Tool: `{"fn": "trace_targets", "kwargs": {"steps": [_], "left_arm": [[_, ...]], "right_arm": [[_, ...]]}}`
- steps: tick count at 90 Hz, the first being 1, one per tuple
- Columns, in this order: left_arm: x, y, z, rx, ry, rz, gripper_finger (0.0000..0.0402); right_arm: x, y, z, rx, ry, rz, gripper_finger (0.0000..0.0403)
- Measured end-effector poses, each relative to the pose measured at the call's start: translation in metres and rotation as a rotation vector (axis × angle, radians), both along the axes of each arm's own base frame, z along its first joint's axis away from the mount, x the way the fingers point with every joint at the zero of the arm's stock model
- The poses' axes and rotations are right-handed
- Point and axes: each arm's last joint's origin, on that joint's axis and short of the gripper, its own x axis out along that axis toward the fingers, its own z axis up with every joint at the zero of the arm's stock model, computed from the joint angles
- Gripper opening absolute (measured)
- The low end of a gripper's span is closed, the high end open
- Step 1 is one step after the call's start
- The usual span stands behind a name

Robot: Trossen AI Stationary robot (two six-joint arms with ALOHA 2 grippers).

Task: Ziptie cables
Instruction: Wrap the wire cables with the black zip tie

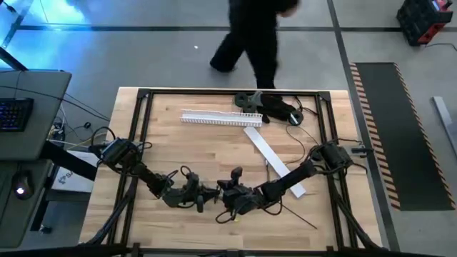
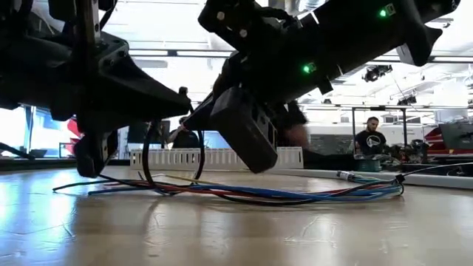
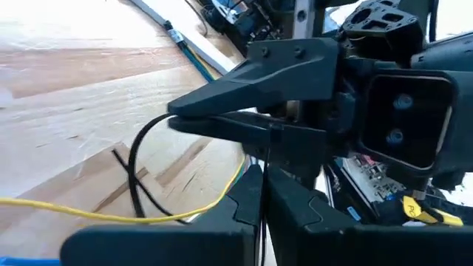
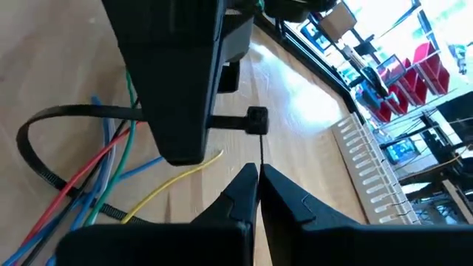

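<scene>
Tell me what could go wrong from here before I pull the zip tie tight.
1. The zip tie forms a wide, loose loop around the wires; the yellow wire runs near its edge and might end up outside.
2. The right gripper pinches only the thin tail at its fingertips, so it may slip.
3. The left gripper sits right against it; pulling could knock them together.

cables (image 2: 244, 193) part-hidden behind grippers
</scene>
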Motion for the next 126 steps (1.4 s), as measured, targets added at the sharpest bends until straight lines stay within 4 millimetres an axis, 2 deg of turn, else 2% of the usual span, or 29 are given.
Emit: {"fn": "trace_targets", "kwargs": {"steps": [27,39,73,94,126], "left_arm": [[-0.001,0.000,-0.001,-0.002,0.002,-0.001,0.0000],[0.000,0.000,-0.001,-0.003,0.012,-0.054,0.0000],[0.007,0.008,-0.001,0.025,0.027,-0.100,0.0000],[-0.003,0.016,-0.007,0.016,0.039,-0.098,0.0000],[-0.003,0.016,-0.007,0.025,0.042,-0.097,0.0000]], "right_arm": [[-0.002,0.004,0.001,-0.009,-0.011,0.000,0.0000],[0.000,0.005,0.003,-0.021,-0.024,0.021,0.0000],[0.001,0.010,0.008,-0.060,-0.033,0.087,0.0000],[-0.005,0.023,0.008,-0.098,-0.026,0.127,0.0000],[-0.004,0.022,0.008,-0.091,-0.025,0.134,0.0000]]}}
